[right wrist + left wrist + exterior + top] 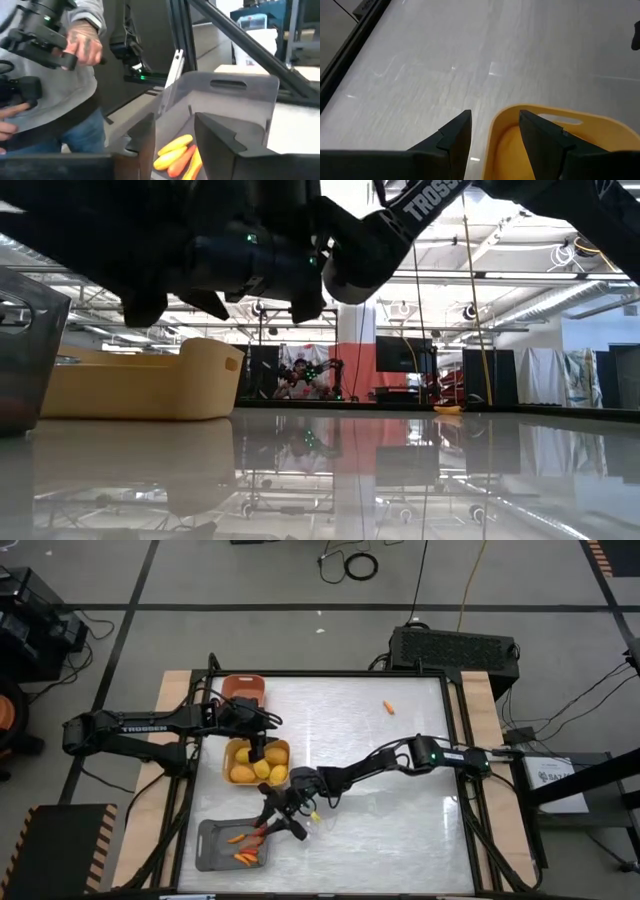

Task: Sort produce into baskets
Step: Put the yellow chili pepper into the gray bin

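1. Glossy white table (400,790); grey floor around it.
2. Right gripper (172,132) parted, empty, over grey tray (235,107) holding sticks (175,150).
3. Left gripper (495,132) parted across yellow tray (545,117) rim.
4. Person (55,95) stands beyond.

"TROSSEN" on left arm (150,727)

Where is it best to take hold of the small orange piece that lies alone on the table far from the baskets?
Probably at its middle, coming straight down from above. The orange piece looks short and thin, lies flat on the bare table, and nothing stands near it. Close the fingers across its narrow width, not along its length.
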{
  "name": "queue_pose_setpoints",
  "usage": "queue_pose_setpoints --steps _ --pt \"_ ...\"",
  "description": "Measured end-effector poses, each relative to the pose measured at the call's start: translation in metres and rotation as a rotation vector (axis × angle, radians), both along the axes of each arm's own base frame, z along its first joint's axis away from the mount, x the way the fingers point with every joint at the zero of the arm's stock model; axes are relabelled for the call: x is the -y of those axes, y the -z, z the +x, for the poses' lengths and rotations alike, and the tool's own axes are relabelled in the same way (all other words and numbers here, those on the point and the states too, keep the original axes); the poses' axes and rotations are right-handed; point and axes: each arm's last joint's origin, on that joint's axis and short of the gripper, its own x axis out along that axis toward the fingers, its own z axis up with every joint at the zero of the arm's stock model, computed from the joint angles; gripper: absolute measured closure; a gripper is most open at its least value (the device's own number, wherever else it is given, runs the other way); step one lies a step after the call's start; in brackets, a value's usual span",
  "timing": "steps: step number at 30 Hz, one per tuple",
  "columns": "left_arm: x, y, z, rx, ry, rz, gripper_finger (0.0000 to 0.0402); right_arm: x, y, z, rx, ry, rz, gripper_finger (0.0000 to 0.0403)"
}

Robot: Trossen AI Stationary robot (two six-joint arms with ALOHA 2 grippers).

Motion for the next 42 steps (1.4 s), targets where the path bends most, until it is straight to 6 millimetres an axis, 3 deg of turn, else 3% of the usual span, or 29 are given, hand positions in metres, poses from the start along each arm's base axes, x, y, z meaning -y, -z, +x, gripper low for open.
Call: queue_pose_setpoints --steps 12,24,28,33,37,42 --pt "0.0 0.001 -0.001 -0.012 0.0 -0.003 0.0228 0.031 -0.004 0.001 0.036 -0.148 0.015 0.0298" --pt "0.001 0.008 -0.008 -0.125 -0.022 -0.007 0.0228 0.094 -0.026 -0.013 -0.044 -0.361 0.013 0.0329" --pt "0.0 0.008 -0.009 -0.134 -0.078 0.016 0.0228 0.121 -0.036 -0.036 -0.099 -0.386 -0.037 0.0331" --pt "-0.003 0.008 -0.01 -0.119 -0.218 -0.008 0.0228 0.157 -0.055 -0.086 -0.197 -0.347 -0.175 0.0331" --pt "-0.006 0.006 -0.009 -0.08 -0.342 -0.009 0.0228 0.187 -0.077 -0.127 -0.341 -0.217 -0.434 0.0331" --pt "-0.009 0.0 -0.004 0.035 -0.447 0.004 0.0228 0.227 -0.095 -0.164 -0.708 0.084 -0.591 0.0331"
